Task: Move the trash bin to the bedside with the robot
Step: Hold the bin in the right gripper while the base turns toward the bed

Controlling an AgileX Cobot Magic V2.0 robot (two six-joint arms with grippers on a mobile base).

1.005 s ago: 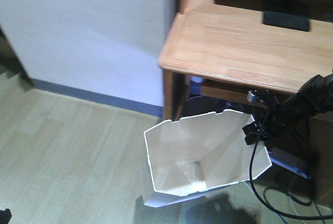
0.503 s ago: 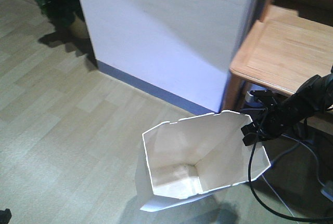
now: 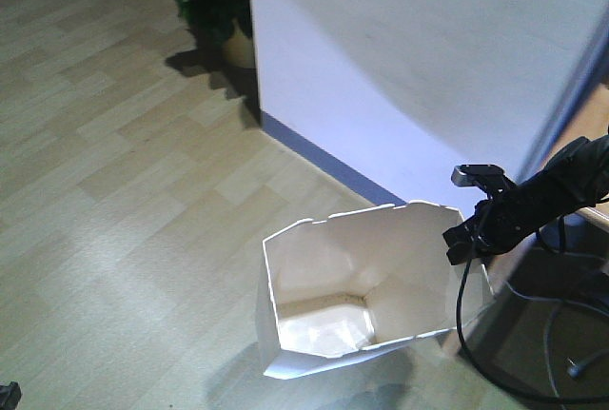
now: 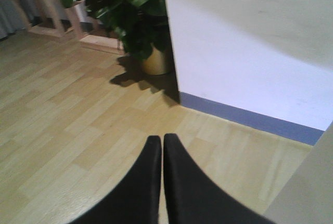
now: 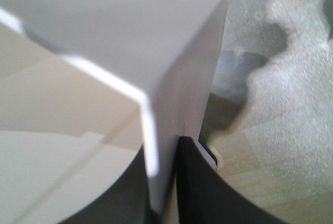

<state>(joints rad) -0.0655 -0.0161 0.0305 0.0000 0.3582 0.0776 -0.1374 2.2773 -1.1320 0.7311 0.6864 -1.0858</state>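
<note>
Now: the white trash bin hangs above the wood-plank floor, its rim clamped by the right arm's gripper.

Largest in the front view, the floor fills the left and lower frame, and a white wall with a blue-grey baseboard takes the upper right. The bin is at lower centre, open top toward the camera, cream inside, near the wall's foot. At centre right the right gripper pinches the bin's right rim, black cables looping below it; the right wrist view shows one finger outside the thin wall and one inside. In the left wrist view the left gripper is pressed together on nothing, above bare floor. A potted plant stands at upper centre there, beside the wall's corner.
</note>
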